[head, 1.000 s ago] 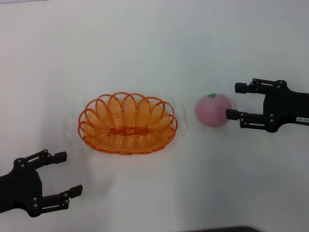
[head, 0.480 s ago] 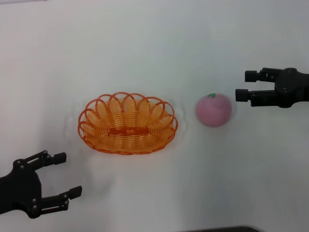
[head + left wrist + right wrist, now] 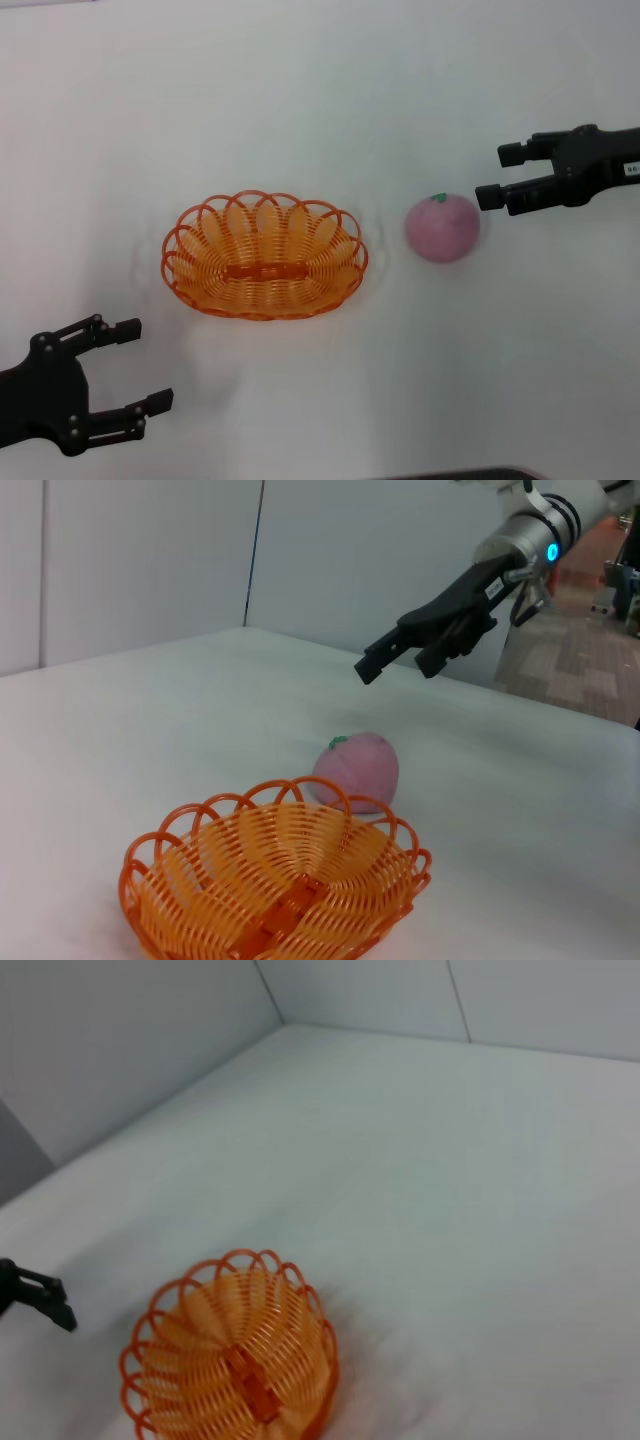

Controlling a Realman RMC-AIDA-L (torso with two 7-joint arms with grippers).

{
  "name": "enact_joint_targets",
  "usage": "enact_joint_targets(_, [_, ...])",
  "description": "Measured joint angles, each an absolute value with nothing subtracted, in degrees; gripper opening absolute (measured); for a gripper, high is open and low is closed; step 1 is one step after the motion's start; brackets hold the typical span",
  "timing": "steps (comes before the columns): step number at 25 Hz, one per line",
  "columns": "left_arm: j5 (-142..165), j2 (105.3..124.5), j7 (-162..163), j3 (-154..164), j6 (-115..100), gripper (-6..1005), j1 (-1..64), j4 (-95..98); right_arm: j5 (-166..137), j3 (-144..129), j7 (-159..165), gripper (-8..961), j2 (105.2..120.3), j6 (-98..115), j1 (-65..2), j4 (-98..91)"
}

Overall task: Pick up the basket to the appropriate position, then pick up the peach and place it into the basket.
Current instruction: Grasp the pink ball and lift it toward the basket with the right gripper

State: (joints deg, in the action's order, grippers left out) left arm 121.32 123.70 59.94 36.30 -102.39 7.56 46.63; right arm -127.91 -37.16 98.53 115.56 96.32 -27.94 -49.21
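Head view: the oval orange plastic basket of looped strands (image 3: 265,256) sits on the white desk (image 3: 330,90) with nothing inside it. The round pale pink fuzzy peach (image 3: 442,227) lies just beside the basket's right end, not touching it. The right end effector (image 3: 495,176) hovers close to the peach's upper right, fingers spread wide and holding nothing. The left end effector (image 3: 138,365) rests low on the near left, well apart from the basket, also wide open and empty.

Left wrist view: the basket (image 3: 275,885) fills the foreground, its bowl bare of any contents, with the peach (image 3: 357,771) behind its far rim. The right end effector (image 3: 392,660) hangs in the air above and beyond the fruit, clear of it.

Right wrist view: only the basket (image 3: 233,1366) and a dark finger of the left end effector (image 3: 40,1300) show; the peach is out of sight here.

The step in hand looks like the approach to the peach. To do it well, the open fingers should come down centred over the fruit, straddling its widest part, and close gently so the round ball does not roll off toward the basket.
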Motion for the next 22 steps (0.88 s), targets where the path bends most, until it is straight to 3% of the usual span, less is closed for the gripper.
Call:
enact_joint_targets(7, [121.33,123.85,59.92,36.31,-102.32,860,7.50,46.57,-135.12,-41.11,100.28,941,116.47,96.21,-32.26,-53.28])
enact_joint_targets(10, [121.36,123.84,59.85,36.30,-101.96,860,7.47,46.54,-139.22,-43.56,101.31,935,118.17,95.99,-34.16,-56.65])
enact_joint_targets(13, [121.44,123.84,59.85,36.30,-101.94,860,7.47,46.51,-140.22,-44.75,102.01,928,118.76,95.92,-34.76,-58.21])
enact_joint_targets(22, [121.20,123.80,59.85,36.29,-101.94,859,7.30,46.65,-144.74,-53.48,107.21,909,119.63,93.52,-38.23,-59.04])
